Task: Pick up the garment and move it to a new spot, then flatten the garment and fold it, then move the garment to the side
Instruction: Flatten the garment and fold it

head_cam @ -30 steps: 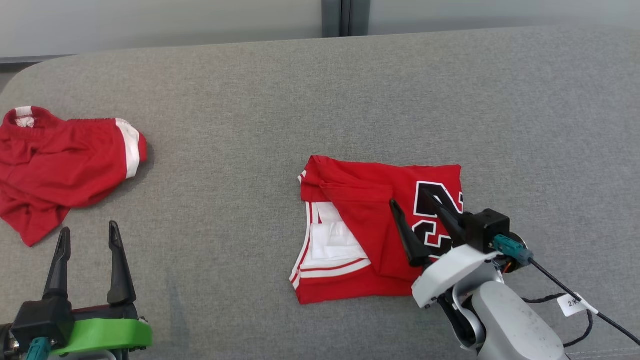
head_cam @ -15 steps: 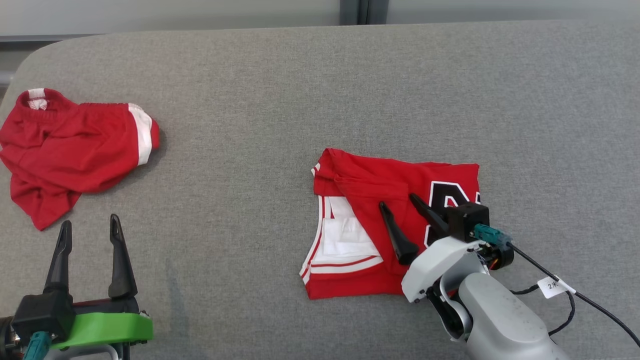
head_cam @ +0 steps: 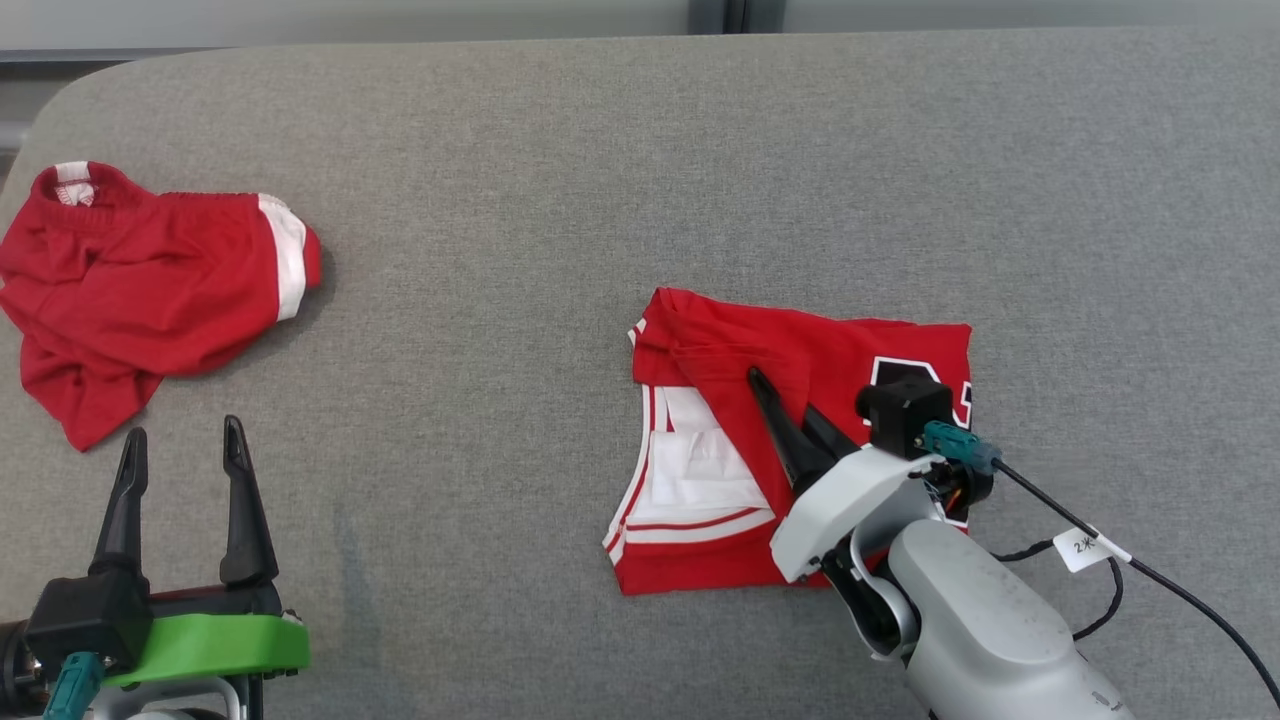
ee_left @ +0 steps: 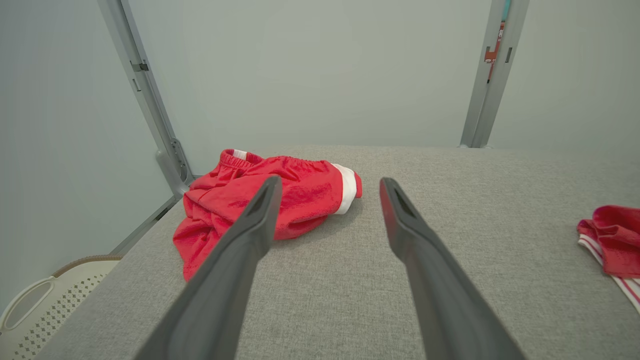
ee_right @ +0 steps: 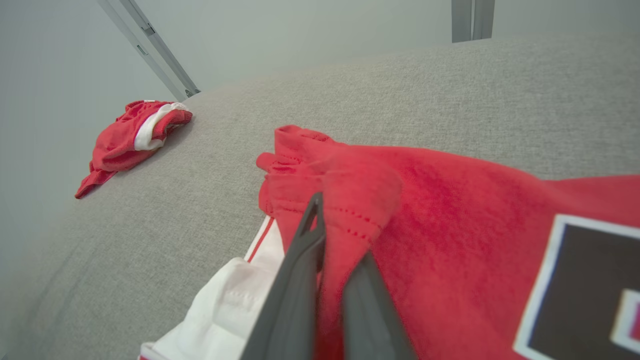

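Two red garments lie on the grey padded desk (head_cam: 560, 180), and the folded jersey (head_cam: 830, 350) is the one being worked: it sits directly under the right tool (head_cam: 780, 395), whose dark fingers are clenched on a raised ridge of its red cloth. In the right wrist view the fabric bunches up between the two fingers, so the pinch takes a top fold, not the whole stack. The white striped panel (head_cam: 700, 470) lies just left of that tool and the black number (head_cam: 900, 370) just to its right. Gripping near the middle of the bundle probably serves to adjust the top fold of the jersey with a brief tug. With only an upper layer caught, the lower layers can stay where they are.

Crumpled red shorts (head_cam: 150, 290) rest well ahead of the left tool (head_cam: 180, 440), which hangs released, fingers spread and touching nothing, likely kept clear of the work.
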Robot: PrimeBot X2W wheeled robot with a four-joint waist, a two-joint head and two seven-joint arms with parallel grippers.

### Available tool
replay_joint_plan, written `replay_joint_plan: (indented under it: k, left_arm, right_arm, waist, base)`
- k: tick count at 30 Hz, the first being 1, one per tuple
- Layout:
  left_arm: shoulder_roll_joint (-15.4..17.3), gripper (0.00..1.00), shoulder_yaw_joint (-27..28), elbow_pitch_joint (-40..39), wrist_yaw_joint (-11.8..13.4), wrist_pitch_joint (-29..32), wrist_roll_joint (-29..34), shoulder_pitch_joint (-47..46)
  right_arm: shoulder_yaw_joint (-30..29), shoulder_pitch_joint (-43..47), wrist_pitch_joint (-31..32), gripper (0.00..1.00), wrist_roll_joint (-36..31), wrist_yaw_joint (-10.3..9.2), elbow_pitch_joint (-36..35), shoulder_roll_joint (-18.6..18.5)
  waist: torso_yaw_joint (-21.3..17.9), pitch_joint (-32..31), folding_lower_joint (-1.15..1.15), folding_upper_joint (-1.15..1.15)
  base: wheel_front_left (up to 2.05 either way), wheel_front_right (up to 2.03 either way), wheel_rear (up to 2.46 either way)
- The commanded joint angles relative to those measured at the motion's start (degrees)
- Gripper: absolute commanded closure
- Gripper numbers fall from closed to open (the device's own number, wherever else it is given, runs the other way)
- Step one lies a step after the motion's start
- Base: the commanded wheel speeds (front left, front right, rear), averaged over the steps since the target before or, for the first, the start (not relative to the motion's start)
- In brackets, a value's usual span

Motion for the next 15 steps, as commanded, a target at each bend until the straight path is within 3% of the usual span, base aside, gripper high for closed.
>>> replay_joint_plan:
  k: [1, 15]
  left_arm:
    - [0.06, 0.0, 0.26, 0.15, -0.18, 0.0, -0.16, -0.63]
    - [0.06, 0.0, -0.58, 0.31, 0.47, 0.0, -0.56, -0.27]
  right_arm:
    - [0.4, 0.55, -0.14, 1.0, -0.42, -0.04, -0.72, -0.03]
    - [9.47, 4.44, -0.14, 0.99, -3.77, -0.04, -4.25, -0.79]
  waist:
    - [-0.09, -0.11, 0.0, 0.0]
    - [0.03, -0.8, 0.0, 0.0]
  base:
    - [0.0, 0.0, 0.0]
    - [0.0, 0.0, 0.0]
